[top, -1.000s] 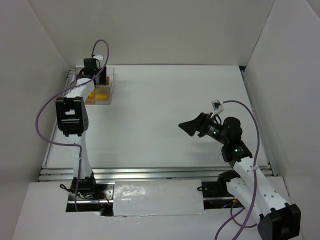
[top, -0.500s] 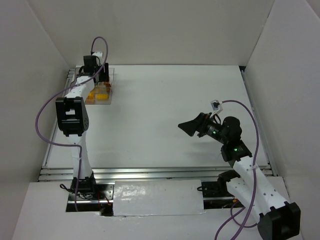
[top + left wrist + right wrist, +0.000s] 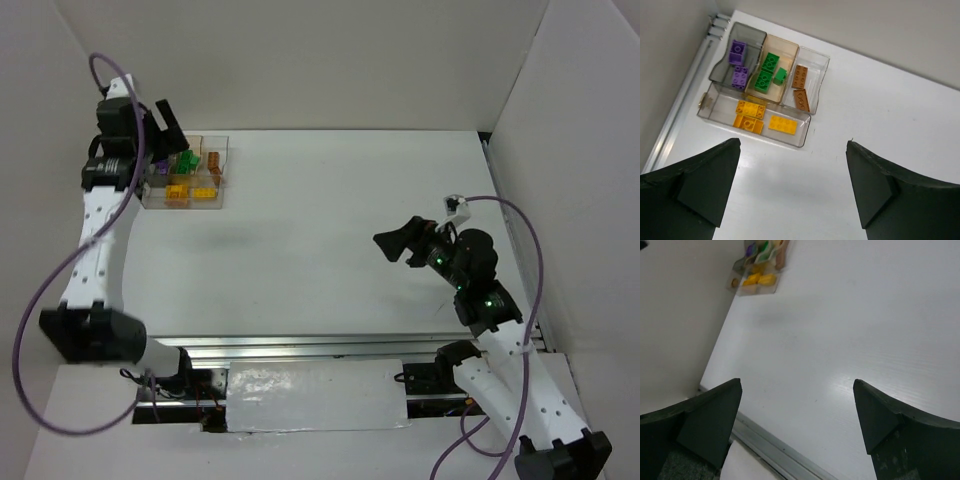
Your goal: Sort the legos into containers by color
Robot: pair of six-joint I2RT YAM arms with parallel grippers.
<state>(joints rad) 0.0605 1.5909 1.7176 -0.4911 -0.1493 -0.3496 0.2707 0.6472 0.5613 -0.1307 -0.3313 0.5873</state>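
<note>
The containers are cells of one clear tray point(image 3: 804, 131) at the table's far left corner point(image 3: 224, 150). Two purple legos point(image 3: 737, 51) lie in its left cell. Green legos point(image 3: 767, 72) fill the middle cell and two brown ones point(image 3: 800, 77) the right cell. Yellow and orange legos point(image 3: 750, 112) lie in the long front cell. My left gripper point(image 3: 793, 142) hangs open and empty above the table, just on the near side of the tray point(image 3: 162, 135). My right gripper point(image 3: 797, 382) is open and empty too, raised over the right half of the table point(image 3: 398, 243). The tray point(image 3: 760, 270) shows small and far in the right wrist view.
White walls close in the table on the left, back and right. A metal rail point(image 3: 300, 345) runs along the near edge and another point(image 3: 685, 95) along the left edge beside the tray. A purple cable point(image 3: 45, 290) loops off the left arm.
The left arm has lifted and drawn back off the tray, its jaws opening wide, so the legos in the cells now show. The right arm has shifted slightly to the right.
</note>
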